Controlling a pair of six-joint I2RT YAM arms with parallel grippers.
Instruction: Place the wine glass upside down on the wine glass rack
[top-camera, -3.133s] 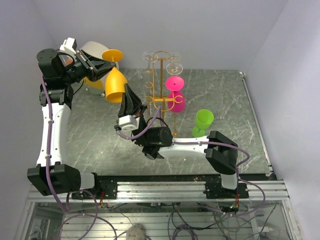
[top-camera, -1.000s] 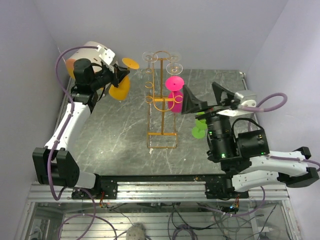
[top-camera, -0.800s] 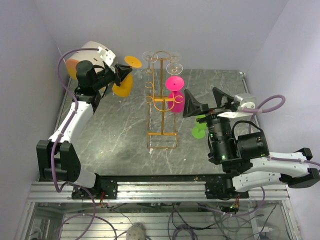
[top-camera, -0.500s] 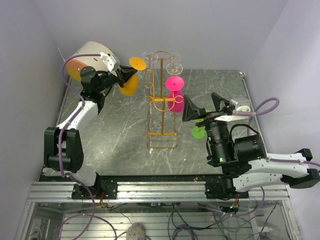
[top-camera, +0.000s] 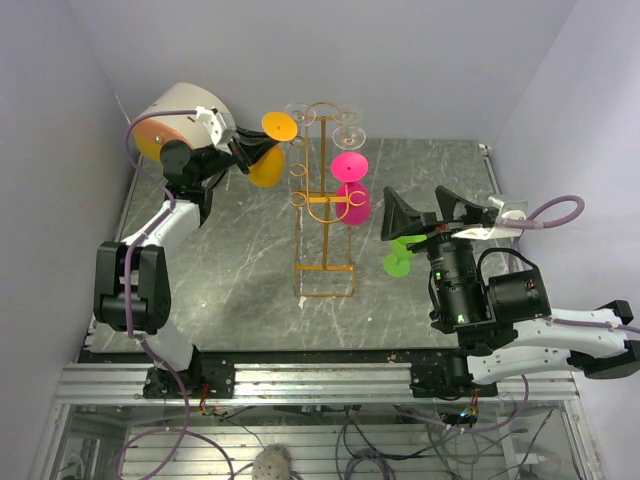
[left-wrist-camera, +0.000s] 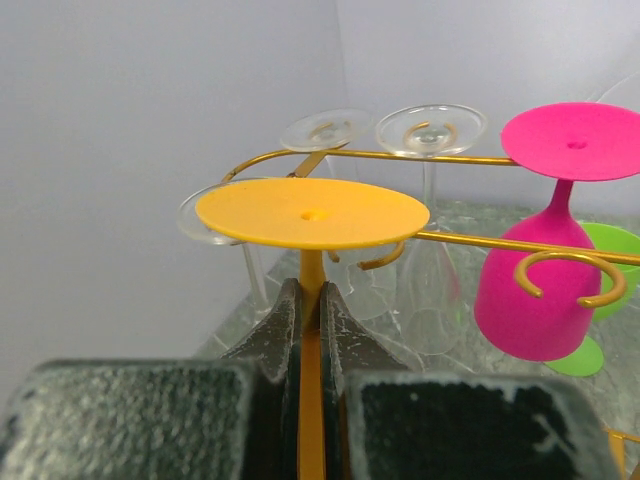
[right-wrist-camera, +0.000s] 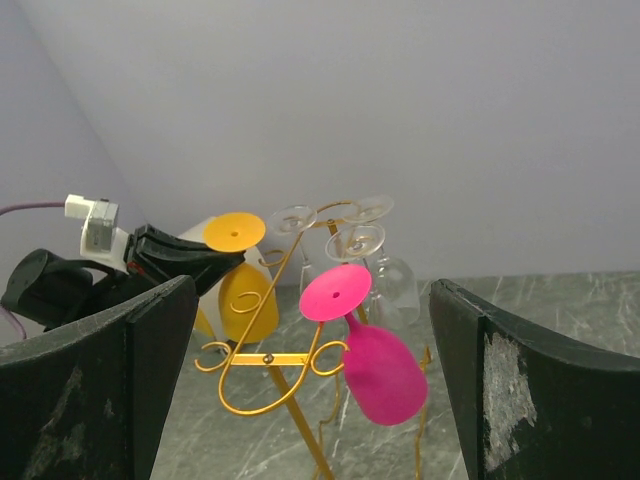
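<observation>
An orange wine glass (top-camera: 266, 166) hangs upside down, foot up, with my left gripper (top-camera: 250, 150) shut on its stem. In the left wrist view the stem (left-wrist-camera: 311, 275) runs between the pads of that gripper (left-wrist-camera: 311, 295), and the flat foot (left-wrist-camera: 312, 212) sits just left of the wine glass rack (left-wrist-camera: 400, 156), above a small hook. The golden rack (top-camera: 323, 210) stands mid-table. My right gripper (top-camera: 430, 212) is open, raised to the right of the rack, holding nothing. From the right wrist, the orange glass (right-wrist-camera: 248, 300) shows beside the rack (right-wrist-camera: 270, 358).
A pink glass (top-camera: 352, 200) hangs upside down on the rack's right side, and clear glasses (top-camera: 300, 112) hang near its top. A green glass (top-camera: 400, 262) is on the table under my right gripper. A white and orange rounded object (top-camera: 175, 110) is in the back left corner.
My left gripper has carried the orange glass to the right, closer to the rack's top left hooks. The right arm has moved well to the right, its jaws now wide.
</observation>
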